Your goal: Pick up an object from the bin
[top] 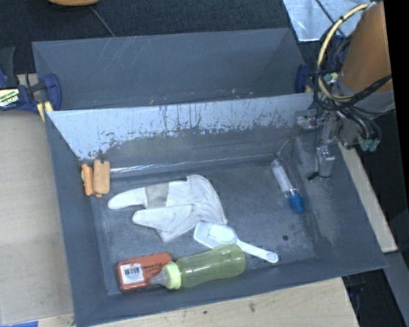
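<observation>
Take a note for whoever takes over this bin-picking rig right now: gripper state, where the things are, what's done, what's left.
Gripper: low by the right wall of the grey metal bin, carrying nothing I can see.
Nearest thing: clear slim tube with blue tip, lying beside it on the floor.
Others: crumpled white glove mid-floor; white plastic scoop; yellow-green bottle on its side at the front; orange labelled box at its cap end; small orange pieces back left.
Done: nothing picked.
Left: grasp one thing and lift it out.
</observation>
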`<action>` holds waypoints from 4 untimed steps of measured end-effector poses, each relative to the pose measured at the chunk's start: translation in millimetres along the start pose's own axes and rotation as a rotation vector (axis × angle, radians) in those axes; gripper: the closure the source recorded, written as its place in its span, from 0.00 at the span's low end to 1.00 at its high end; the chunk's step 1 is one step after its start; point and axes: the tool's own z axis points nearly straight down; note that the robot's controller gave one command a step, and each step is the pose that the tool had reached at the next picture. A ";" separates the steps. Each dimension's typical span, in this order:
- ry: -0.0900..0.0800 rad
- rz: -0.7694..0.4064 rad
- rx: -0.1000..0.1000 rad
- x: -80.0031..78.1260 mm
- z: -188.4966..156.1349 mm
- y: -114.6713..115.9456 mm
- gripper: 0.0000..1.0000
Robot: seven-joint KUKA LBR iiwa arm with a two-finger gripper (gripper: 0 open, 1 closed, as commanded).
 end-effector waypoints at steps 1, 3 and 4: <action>-0.008 -0.004 0.002 -1.6 -5.5 0.7 0.00; 0.010 0.452 -0.008 -13.3 104.5 14.4 0.00; -0.007 0.389 0.000 -4.9 70.2 15.6 0.00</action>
